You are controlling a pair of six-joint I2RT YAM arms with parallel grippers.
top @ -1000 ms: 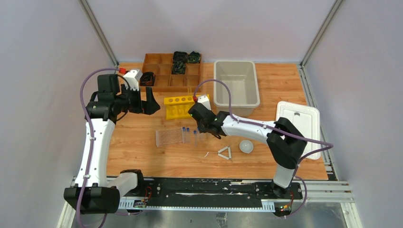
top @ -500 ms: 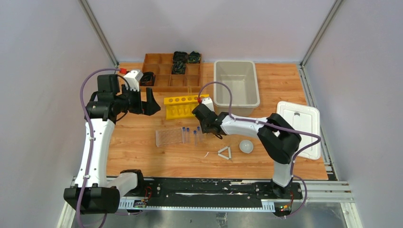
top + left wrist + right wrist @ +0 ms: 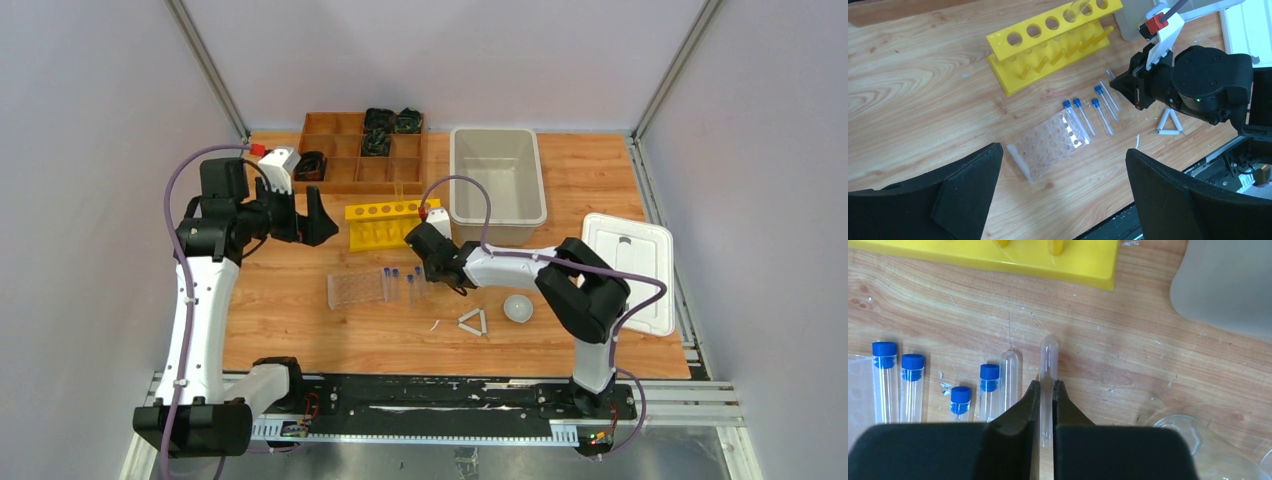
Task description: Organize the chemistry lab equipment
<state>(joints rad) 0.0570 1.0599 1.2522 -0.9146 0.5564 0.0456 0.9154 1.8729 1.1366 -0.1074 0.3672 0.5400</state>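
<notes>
1. Thin glass tube [image 3: 1048,357]: likely light, stiff, slick and brittle. It sits low at the tabletop [image 3: 1138,355], 6 o'clock of the yellow rack [image 3: 1073,255]; touching or lifted, unclear.
2. Right gripper [image 3: 1047,386] is pinched on its mid-length. A gentle squeeze is advised.
3. Blue-capped tubes [image 3: 989,385] lie at its 9 o'clock.
4. Left gripper [image 3: 1063,165] is spread wide and empty.

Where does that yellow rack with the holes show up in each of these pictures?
Top external: rack at centre, slightly toward the back.
Left wrist: upper middle, slanting.
Right wrist: along the top edge, cut off.
Shared landmark: blue-capped tubes lying just in front of it.
</notes>
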